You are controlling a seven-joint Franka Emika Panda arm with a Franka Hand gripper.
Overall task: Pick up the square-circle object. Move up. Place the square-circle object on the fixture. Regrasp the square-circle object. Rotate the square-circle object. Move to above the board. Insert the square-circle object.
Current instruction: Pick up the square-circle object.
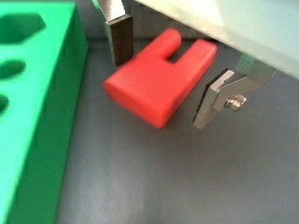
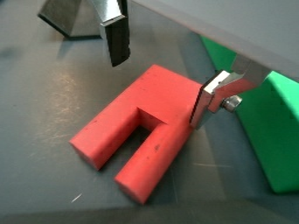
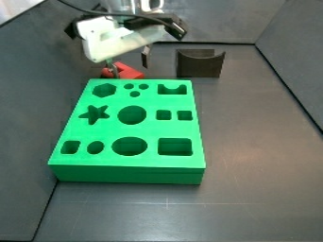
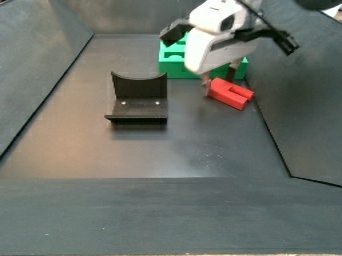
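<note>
Square-circle object (image 2: 131, 138): red plastic block with a slot cut into one end, forming two prongs; lying flat on the dark counter floor, just beside the green board's edge, between the two silver fingers in both wrist views

Handling: judged light and rigid, smooth-sided so somewhat slippery; no sign of fragility; flat side faces offer the best purchase, squeezed across the solid body or across both prongs rather than at a corner

Gripper (image 2: 158, 74): hanging low over the piece, jaws spread wide, one finger (image 1: 118, 42) clear of the block near its solid end, the other finger (image 1: 218, 98) close against its flank; nothing clamped yet; contact on that flank not certain

Step in hand: judged the pick-up, fingers bracketing the piece but not closed

Next move: likely a small descent and centring, then closing squarely on the parallel faces to avoid twisting the piece out

Risk: an off-centre squeeze could pivot the block on the floor or push it against the board

Board (image 3: 130, 129): bright green slab with star, hexagon, round, square and oval holes, filling the middle of the counter in a side view; red piece (image 3: 125, 71) at its far edge, partly hidden there by the board and a finger

Fixture (image 4: 136, 99): dark block with curved notch, well apart from the piece, empty, toward the counter's opposite side
</note>
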